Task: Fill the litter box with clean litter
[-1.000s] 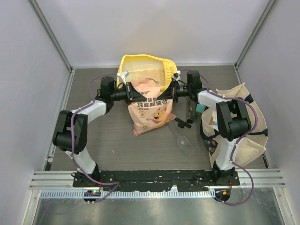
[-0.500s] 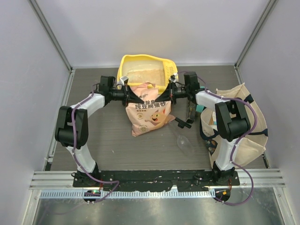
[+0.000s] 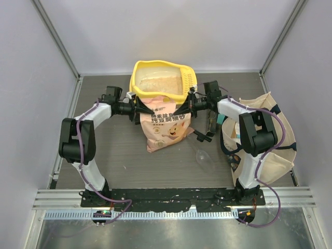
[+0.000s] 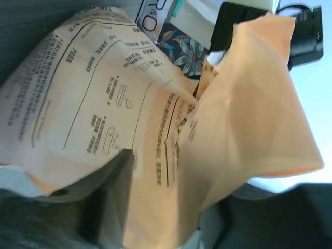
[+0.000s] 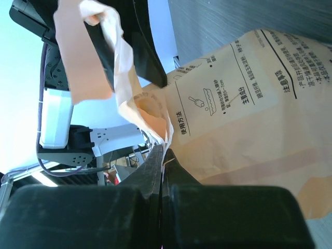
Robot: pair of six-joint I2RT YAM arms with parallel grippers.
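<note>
Gripping the litter bag (image 3: 165, 127) by one top corner, the right gripper (image 3: 183, 108) has jaws clenched on it, while the left gripper's jaws are opening. The bag sits just at 6 o'clock of the yellow litter box (image 3: 136, 78). Its long side runs 12 to 6, mouth pointing to 12

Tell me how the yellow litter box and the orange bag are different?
The litter box is bright yellow with a thick rim; the bag is peach-orange with dark writing. The litter box lies flat, open on top; the bag stands crumpled, one top corner pinched by the right tool. Both are warm-coloured.
</note>
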